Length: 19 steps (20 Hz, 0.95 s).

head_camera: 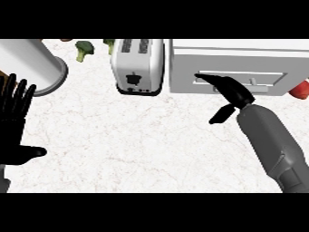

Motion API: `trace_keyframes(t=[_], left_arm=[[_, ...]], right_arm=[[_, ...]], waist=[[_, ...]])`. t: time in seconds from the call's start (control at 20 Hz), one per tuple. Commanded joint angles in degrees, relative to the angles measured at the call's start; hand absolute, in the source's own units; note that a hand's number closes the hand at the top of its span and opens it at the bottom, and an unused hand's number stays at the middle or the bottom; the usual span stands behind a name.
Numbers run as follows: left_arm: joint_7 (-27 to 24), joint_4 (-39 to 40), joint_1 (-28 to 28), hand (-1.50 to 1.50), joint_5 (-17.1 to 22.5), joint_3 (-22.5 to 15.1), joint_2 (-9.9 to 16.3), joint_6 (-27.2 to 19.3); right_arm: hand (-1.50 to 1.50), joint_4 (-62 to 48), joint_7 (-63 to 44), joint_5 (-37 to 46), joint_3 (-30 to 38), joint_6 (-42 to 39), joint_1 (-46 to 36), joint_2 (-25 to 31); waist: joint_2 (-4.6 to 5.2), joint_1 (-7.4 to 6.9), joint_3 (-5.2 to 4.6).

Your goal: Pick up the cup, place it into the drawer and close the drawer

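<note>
My left hand (6, 124) rests at the left edge, fingers spread and straight, holding nothing. Behind it stands a smooth white cylinder (28, 63) on a grey round base; its contents are hidden. Green broccoli (84, 49) lies beyond on the pale marbled counter (137, 140). A glossy white toaster (138, 65) sits midway. At right, the boxy white drawer (240, 68) looks shut, my right hand (232, 93) pressing straight fingers against its handle, thumb splayed. I can't see the cup anywhere. Something red (302, 89) peeks out beside it.
</note>
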<state>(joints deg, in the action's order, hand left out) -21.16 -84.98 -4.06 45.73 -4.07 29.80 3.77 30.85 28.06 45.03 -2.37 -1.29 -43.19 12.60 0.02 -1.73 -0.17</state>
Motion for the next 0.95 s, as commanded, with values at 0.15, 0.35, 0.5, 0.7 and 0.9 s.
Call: trace_keyframes(t=[0.15, 0.35, 0.5, 0.7, 0.9], left_arm=[[-0.8, 3.7, -1.2, -1.50, -0.4, 1.6, -0.6, 3.8], [0.5, 3.2, -3.6, -1.50, -1.5, -0.2, -1.9, 2.4], [-0.3, 7.2, -5.5, -1.50, -2.0, 1.5, -0.2, 4.3], [-1.0, 5.9, -4.5, -1.50, -2.6, 1.1, -0.7, 4.7], [1.3, 4.8, -5.3, -1.50, -1.2, 2.4, 0.5, 4.1]], right_arm=[[-1.50, -15.1, 2.0, 0.8, 3.2, 0.7, -9.5, 1.8], [-1.50, -18.0, 4.0, -0.2, 5.0, -0.9, -12.6, 4.6], [-1.50, -18.9, 3.3, -0.3, 5.4, 0.1, -13.8, 4.6], [-1.50, -20.4, 6.8, -0.8, 6.0, -2.2, -13.4, 8.3], [-1.50, -21.2, 5.7, -1.0, 6.3, -1.8, -15.0, 7.8]], waist=[[1.16, -1.12, 0.25], [1.75, -2.12, 0.34], [2.35, -2.52, 0.32], [2.42, -3.05, 0.37], [2.16, -3.60, 0.39]])
